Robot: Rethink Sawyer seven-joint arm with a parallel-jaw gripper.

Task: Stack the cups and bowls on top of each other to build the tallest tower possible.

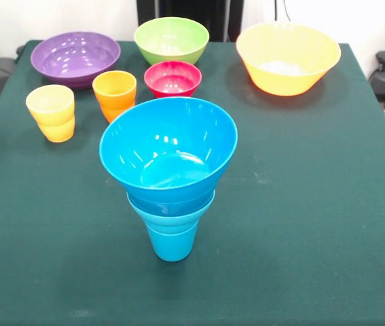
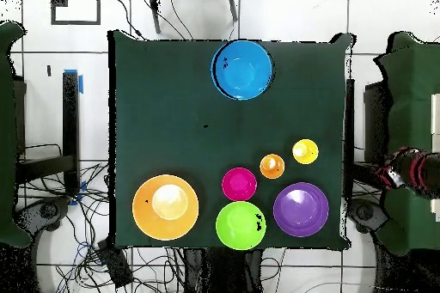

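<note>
Clearly the widest piece, the yellow-orange bowl sits upright on the green-covered table by one robot-side corner. The purple bowl rests toward the other robot-side corner, and the green bowl stands between them at the middle of that edge. The tower stands toward the opposite edge, about midway along it: a blue cup carrying blue bowls that widen upward. The red bowl lies just inside the green one, the orange cup beside it, and the yellow cup nearer the side edge. Neither view shows the gripper, so its grip cannot be told.
</note>
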